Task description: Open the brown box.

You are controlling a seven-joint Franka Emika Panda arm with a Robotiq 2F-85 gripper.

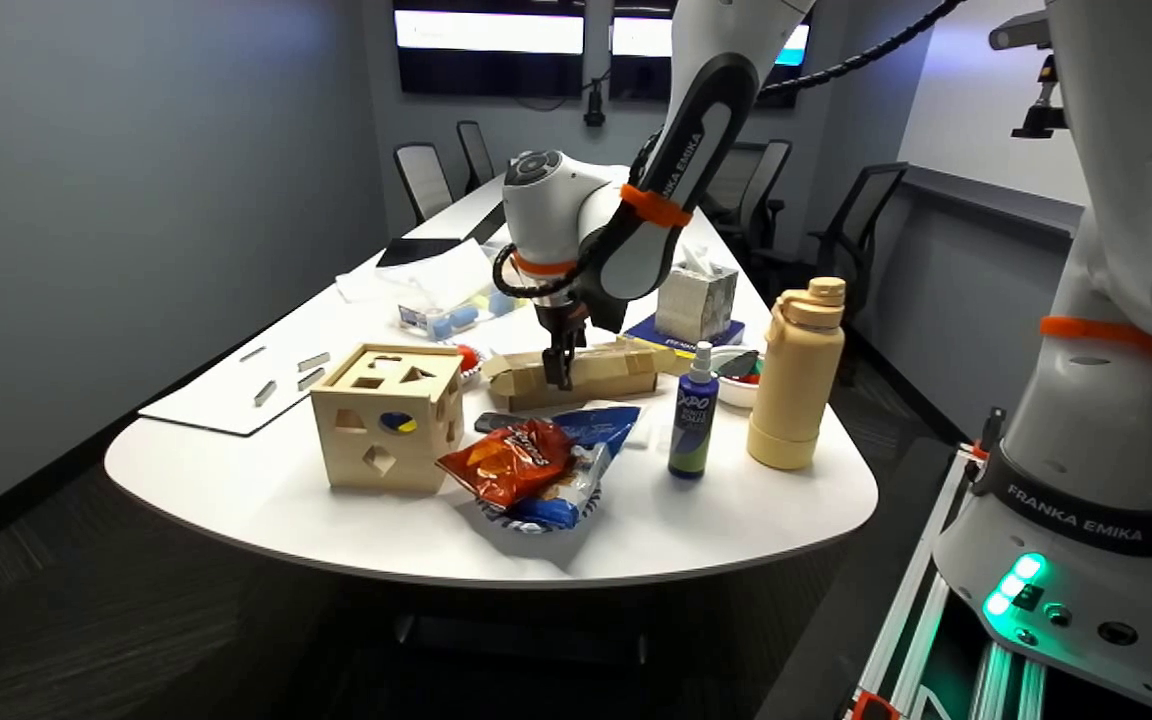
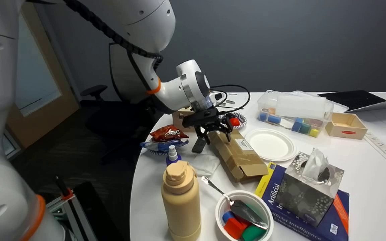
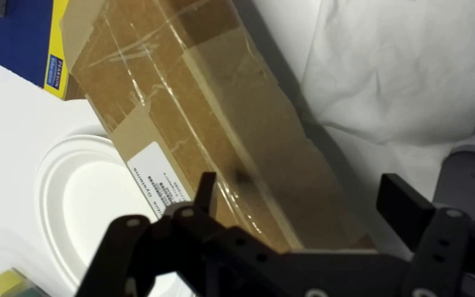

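Observation:
The brown box (image 1: 616, 378) is a long, low cardboard box lying on the white table. It also shows in an exterior view (image 2: 235, 152) and in the wrist view (image 3: 221, 119). Clear tape strips and a white label are on its top, and a flap sticks out at one end. My gripper (image 1: 558, 372) points down at the box's other end and also shows in an exterior view (image 2: 218, 139). In the wrist view my gripper (image 3: 299, 181) is open and empty. One finger is above the box top, the other beyond its long edge. I cannot tell whether either touches.
A white plate (image 2: 271, 144) lies along one long side, a white cloth (image 2: 204, 164) and dark eraser (image 2: 198, 144) on the other. A tissue box (image 2: 310, 187) on a book, spray bottle (image 1: 693, 420), tan bottle (image 1: 796, 380), chip bags (image 1: 511, 465) and wooden cube (image 1: 386, 420) stand around.

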